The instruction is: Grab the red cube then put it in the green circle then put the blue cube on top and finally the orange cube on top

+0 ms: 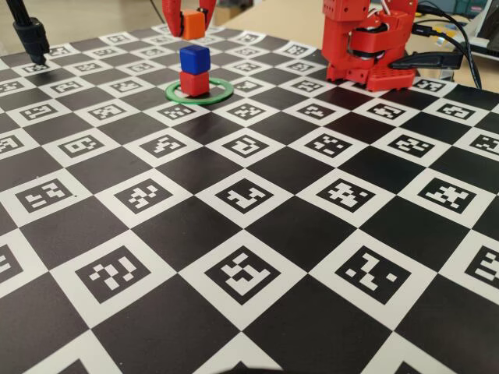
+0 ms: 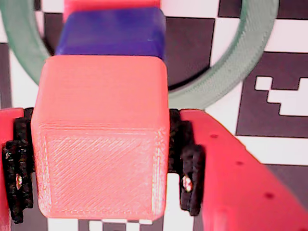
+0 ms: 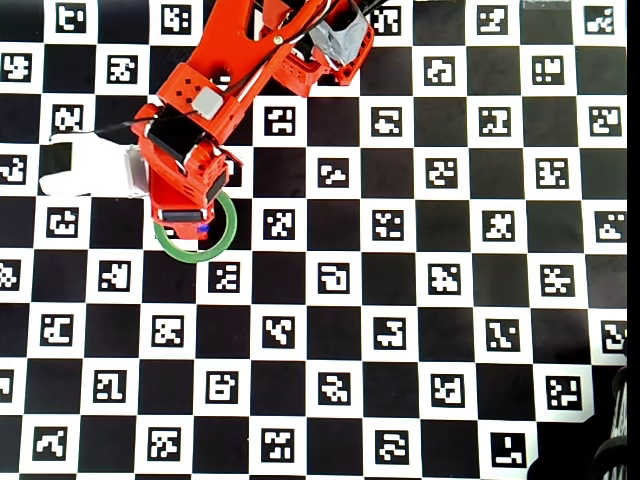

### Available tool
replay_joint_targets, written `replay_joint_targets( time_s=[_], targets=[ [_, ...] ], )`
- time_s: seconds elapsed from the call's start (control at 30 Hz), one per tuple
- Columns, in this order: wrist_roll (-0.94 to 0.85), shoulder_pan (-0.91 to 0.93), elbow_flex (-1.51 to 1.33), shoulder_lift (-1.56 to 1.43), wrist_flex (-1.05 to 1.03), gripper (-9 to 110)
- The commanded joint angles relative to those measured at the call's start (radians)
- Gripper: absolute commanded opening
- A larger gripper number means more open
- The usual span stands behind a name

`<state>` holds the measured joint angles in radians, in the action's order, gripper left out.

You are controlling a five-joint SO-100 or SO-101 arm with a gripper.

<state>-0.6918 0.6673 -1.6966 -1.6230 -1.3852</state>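
Note:
The red cube (image 1: 194, 82) sits inside the green circle (image 1: 199, 92), with the blue cube (image 1: 194, 58) stacked on it. My gripper (image 1: 192, 27) is shut on the orange cube (image 1: 192, 23), held a little above and just behind the stack. In the wrist view the orange cube (image 2: 101, 139) fills the space between the black pads (image 2: 187, 163) of the gripper (image 2: 101, 178). Beyond it lie the blue cube (image 2: 113, 36), a sliver of the red cube (image 2: 110, 4) and the green circle (image 2: 240, 62). From overhead the arm hides the stack; only the green circle (image 3: 195, 255) and a blue sliver (image 3: 203, 229) show.
The checkered marker mat (image 1: 249, 257) covers the table. The arm's red base (image 1: 366, 43) stands at the back right with cables (image 1: 452, 47) beside it. A black stand (image 1: 31, 35) is at the back left. A white object (image 3: 95, 165) lies left of the arm.

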Motion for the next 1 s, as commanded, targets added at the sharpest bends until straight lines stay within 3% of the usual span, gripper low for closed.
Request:
replay_joint_targets(
  time_s=[0.0, 0.97],
  targets=[
    [-0.002, 0.008, 0.012, -0.028, 0.017, 1],
    [0.025, -0.026, -0.014, -0.026, 0.034, 1]
  ],
)
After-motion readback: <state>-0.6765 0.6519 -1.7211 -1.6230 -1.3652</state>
